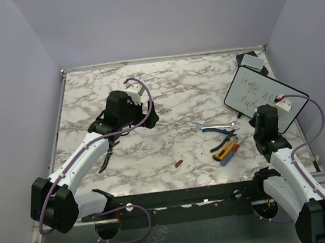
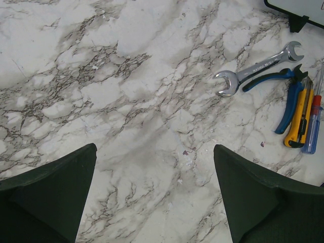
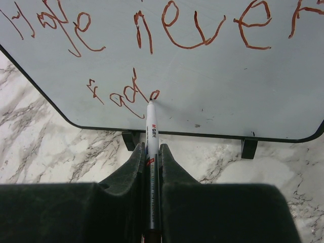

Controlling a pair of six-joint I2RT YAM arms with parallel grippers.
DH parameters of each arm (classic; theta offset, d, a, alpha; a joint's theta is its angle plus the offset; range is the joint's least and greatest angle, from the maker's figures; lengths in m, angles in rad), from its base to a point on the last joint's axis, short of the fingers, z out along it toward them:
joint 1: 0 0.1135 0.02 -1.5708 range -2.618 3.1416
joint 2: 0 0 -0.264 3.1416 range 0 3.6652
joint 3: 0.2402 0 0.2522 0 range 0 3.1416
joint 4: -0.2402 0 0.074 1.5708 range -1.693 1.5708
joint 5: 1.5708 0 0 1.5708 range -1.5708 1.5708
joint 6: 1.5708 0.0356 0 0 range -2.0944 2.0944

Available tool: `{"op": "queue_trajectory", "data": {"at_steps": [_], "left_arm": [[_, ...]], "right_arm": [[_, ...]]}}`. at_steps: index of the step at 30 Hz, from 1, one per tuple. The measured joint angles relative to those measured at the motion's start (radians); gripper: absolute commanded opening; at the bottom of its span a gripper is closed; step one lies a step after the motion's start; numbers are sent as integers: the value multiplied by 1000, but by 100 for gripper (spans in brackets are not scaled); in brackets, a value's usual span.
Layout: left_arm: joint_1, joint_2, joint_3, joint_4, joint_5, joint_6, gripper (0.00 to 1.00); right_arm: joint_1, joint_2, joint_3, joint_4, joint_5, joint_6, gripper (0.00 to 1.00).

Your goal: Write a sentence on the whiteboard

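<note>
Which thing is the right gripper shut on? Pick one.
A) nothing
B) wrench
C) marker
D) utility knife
C: in the right wrist view, the right gripper is clamped on a marker, and the marker's tip is on the whiteboard.

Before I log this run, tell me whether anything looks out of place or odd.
A small red piece lies alone on the table, apart from the tools. It may be the marker's cap, but it is too small to tell. The whiteboard sits skewed to the table's edges.
</note>
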Motion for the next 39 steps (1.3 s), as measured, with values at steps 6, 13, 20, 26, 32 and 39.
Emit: {"op": "queue_trajectory", "data": {"at_steps": [6, 13, 20, 26, 32, 39], "left_arm": [[0, 0, 0, 0, 0, 0, 99], [0, 0, 0, 0, 0, 0, 99], [0, 0, 0, 0, 0, 0, 99], [0, 0, 0, 0, 0, 0, 99], [0, 0, 0, 0, 0, 0, 99], [0, 0, 0, 0, 0, 0, 99]], "right_arm": [[0, -2, 0, -7, 2, 14, 1], [0, -2, 0, -17, 8, 29, 1], [0, 0, 0, -30, 14, 37, 1], [0, 8, 0, -49, 38, 48, 1], [0, 7, 0, -68, 64, 57, 1], [0, -13, 0, -76, 82, 61, 1]]}}
